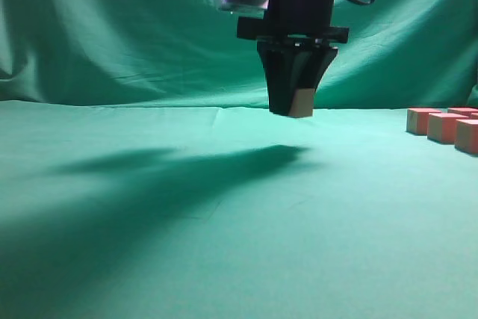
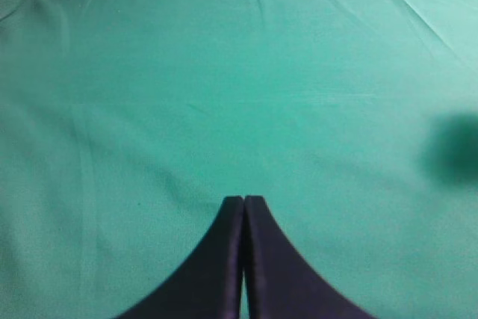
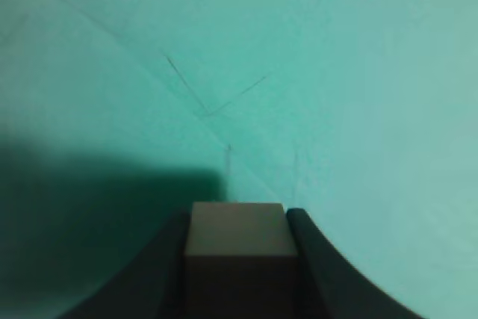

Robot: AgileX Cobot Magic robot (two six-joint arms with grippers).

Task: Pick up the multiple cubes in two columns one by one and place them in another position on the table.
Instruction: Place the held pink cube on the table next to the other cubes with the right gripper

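Cube (image 1: 302,102) hangs high above the bench (image 1: 224,244), pinched at the tips of the right end effector (image 1: 293,107); released from there it could bounce or tumble. Other cubes (image 1: 444,126) sit at three o'clock. Left end effector (image 2: 244,201) is pressed together, empty.

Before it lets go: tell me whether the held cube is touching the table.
Apart. In the exterior view the cube in the right end effector hangs well above the table, with green tablecloth visible beneath it and its shadow lying lower on the cloth.
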